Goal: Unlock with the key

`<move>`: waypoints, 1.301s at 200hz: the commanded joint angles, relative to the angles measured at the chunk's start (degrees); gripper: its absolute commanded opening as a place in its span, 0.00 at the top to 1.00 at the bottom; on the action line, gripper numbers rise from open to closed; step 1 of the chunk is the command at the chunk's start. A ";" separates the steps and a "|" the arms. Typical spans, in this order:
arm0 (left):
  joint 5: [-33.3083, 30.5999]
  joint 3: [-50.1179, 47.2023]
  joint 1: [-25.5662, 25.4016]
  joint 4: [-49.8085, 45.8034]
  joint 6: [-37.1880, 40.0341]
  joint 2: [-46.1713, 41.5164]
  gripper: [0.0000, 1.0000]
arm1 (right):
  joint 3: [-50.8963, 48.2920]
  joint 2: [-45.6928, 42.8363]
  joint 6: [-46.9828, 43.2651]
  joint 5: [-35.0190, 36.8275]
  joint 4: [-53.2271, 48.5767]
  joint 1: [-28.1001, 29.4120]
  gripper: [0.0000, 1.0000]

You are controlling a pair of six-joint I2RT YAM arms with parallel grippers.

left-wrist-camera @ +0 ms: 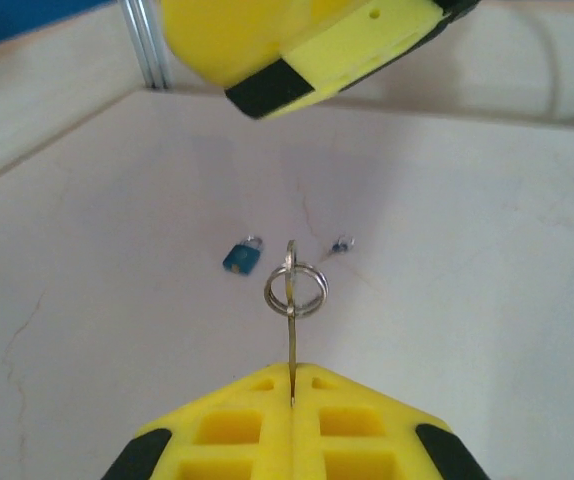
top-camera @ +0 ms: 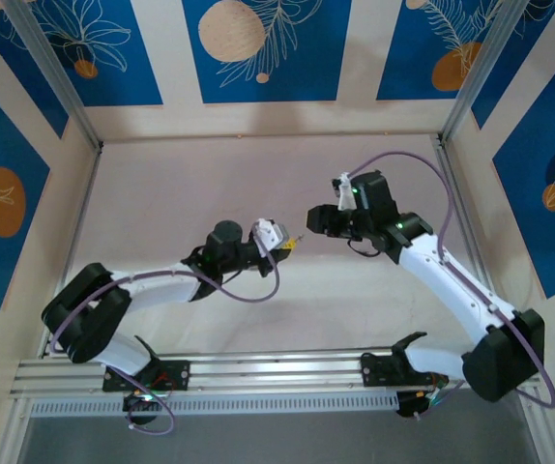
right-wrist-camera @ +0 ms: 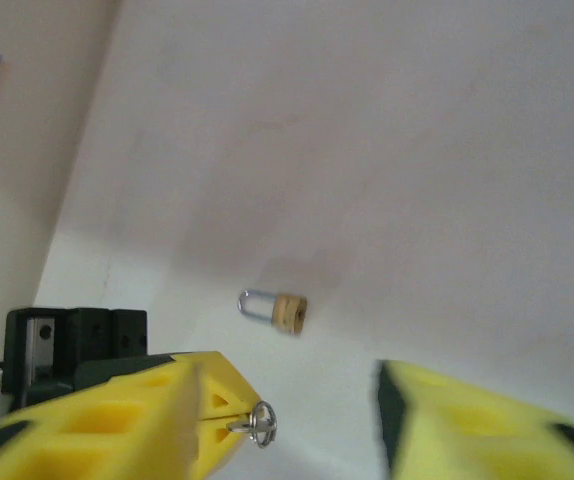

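My left gripper (left-wrist-camera: 292, 368) is shut on the key (left-wrist-camera: 291, 335), a slim silvery strip seen edge-on that sticks out of the fingertips with a split ring (left-wrist-camera: 295, 290) on its far end. The same key (right-wrist-camera: 239, 427) pokes from the left gripper's yellow fingers (right-wrist-camera: 212, 395) in the right wrist view. The small padlock (right-wrist-camera: 275, 308) lies on the table below, brass end and silver shackle showing; its body looks blue in the left wrist view (left-wrist-camera: 243, 256). My right gripper (right-wrist-camera: 297, 415) hangs open above it, just right of the left gripper (top-camera: 290, 244), holding nothing.
A tiny silvery piece with a bluish loop (left-wrist-camera: 342, 242) lies on the table right of the padlock. The right gripper's yellow finger (left-wrist-camera: 307, 40) hangs close above the key. Aluminium posts (top-camera: 60, 82) and patterned walls enclose the pale tabletop (top-camera: 181, 184).
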 commanded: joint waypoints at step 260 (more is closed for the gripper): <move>21.43 45.53 10.10 -83.45 21.35 11.73 1.00 | -21.48 9.31 -1.08 -42.69 55.72 -2.80 0.46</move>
